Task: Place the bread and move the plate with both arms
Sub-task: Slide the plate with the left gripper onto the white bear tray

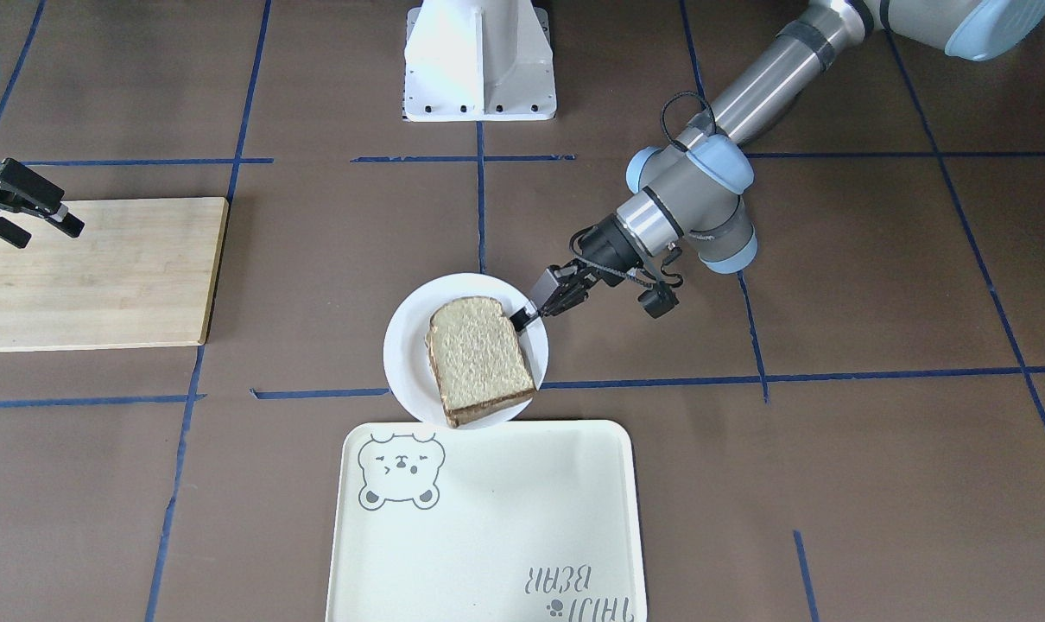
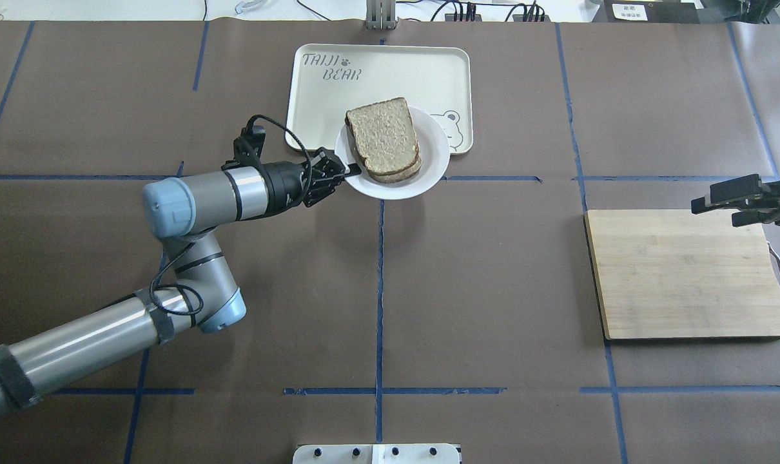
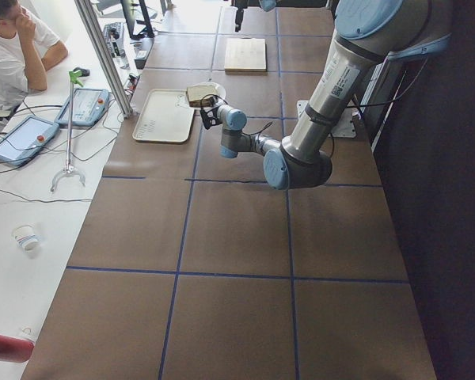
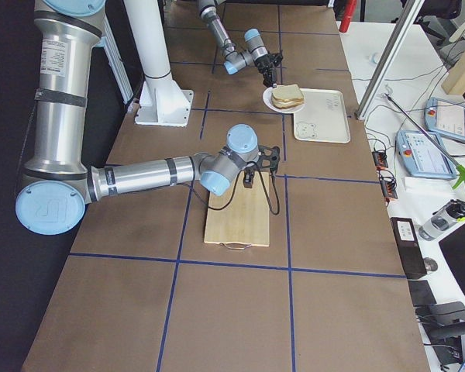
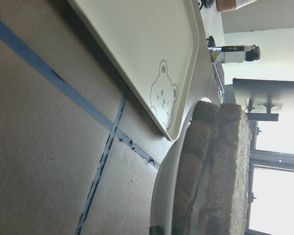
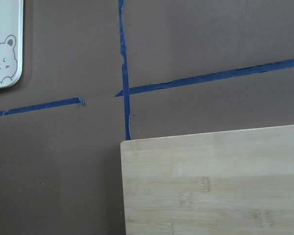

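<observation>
The bread [image 2: 385,136] is already laid on the plate [image 2: 436,169], so placing appears done; moving the plate is judged still to be finished. Its rim is pinched by the left gripper [image 2: 351,171], and the plate is seen overlapping a corner of the tray [image 2: 377,71] (whether lifted or resting cannot be told). The right gripper [image 2: 719,209] is held spread, grasping nothing, over the board [image 2: 686,277]

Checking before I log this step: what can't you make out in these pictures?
Lower finger of the left gripper: hidden under the plate rim, overhead view.
Gap between plate and tray: hidden by the plate, overhead view.
Wrist of the right gripper: cut off by the front view's left edge.
</observation>
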`<state>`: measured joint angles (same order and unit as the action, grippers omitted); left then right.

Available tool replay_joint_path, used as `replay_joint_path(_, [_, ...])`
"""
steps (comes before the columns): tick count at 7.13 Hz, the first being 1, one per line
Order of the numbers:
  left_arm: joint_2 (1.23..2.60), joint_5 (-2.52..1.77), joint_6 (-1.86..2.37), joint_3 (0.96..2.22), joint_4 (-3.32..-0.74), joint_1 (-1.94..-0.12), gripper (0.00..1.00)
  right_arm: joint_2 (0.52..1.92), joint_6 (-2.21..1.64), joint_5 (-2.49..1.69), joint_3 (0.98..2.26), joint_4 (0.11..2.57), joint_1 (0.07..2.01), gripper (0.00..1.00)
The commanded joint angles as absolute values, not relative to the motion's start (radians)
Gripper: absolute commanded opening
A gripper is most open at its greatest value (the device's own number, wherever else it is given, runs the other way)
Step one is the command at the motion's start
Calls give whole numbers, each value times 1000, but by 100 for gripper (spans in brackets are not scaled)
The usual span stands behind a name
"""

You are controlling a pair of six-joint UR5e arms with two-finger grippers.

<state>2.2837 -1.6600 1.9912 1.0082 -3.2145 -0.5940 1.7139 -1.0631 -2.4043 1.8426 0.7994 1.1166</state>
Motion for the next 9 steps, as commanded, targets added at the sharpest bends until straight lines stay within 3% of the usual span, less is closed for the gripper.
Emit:
replay_joint_path(1, [2457, -1663, 2035, 739, -3209, -670, 0, 1745, -1063, -2408, 1870, 798, 1123, 100])
replay_joint_path(4, [2591, -1664, 2074, 493, -3201, -713, 0, 1799, -1063, -2408, 1922, 796, 1121, 100])
replay_joint_path(8, [2634, -1669, 2074, 411, -3195, -712, 1, 1802, -1063, -2408, 1921, 796, 1121, 100])
replay_joint_path(9, [2635, -1669, 2074, 400, -3195, -712, 7, 1802, -1063, -2408, 1921, 796, 1121, 100])
